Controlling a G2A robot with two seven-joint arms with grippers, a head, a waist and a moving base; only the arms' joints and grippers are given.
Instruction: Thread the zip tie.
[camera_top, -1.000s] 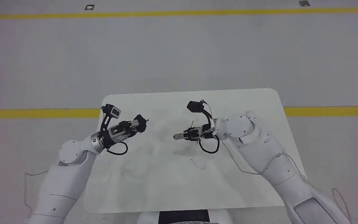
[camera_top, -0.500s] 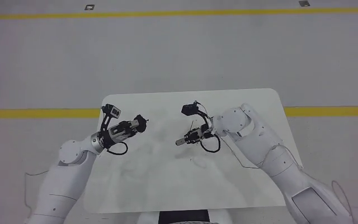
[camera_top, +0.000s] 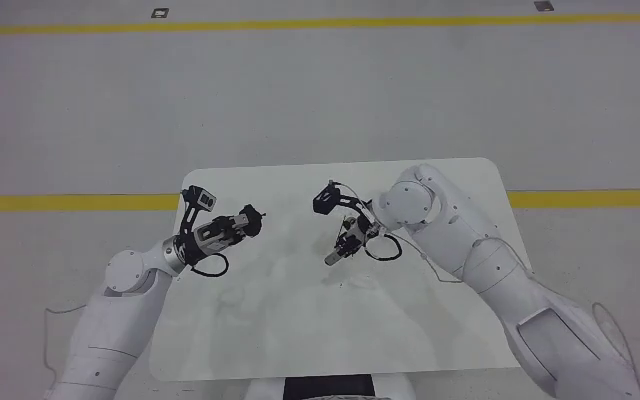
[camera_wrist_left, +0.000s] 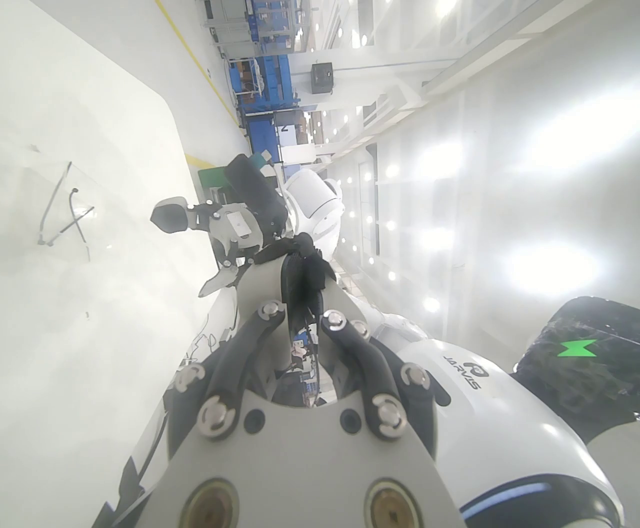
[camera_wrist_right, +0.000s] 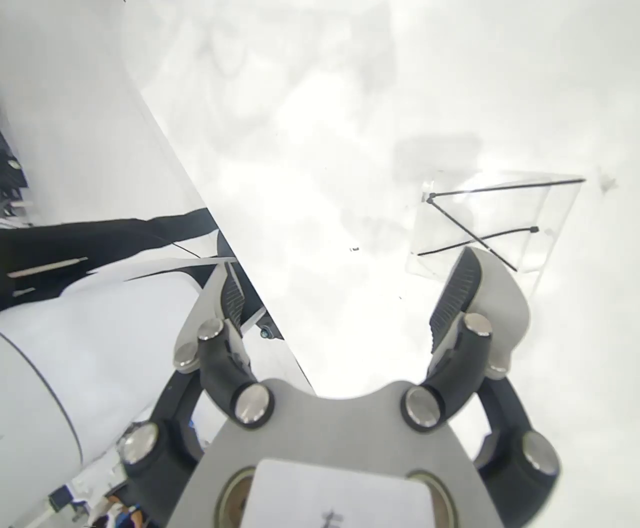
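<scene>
"Black pads on the right gripper: spread wide, holding nothing. Why so?"
"Ready to pinch, most likely. Hangs near the zip tie, thin and black, lying flat in a clear bag on the white table, crossed over a second one."
"And the left gripper?"
"Pinched together, a black bundle held at the tips. Hangs well apart, up off the table."

The left arm and right arm had glossy white rounded shells, with black cables looping at the wrists. The right gripper showed a grey metal plate, black linkages, round silver screws and ribbed black finger pads. A green mark sat on a dark casing.
</scene>
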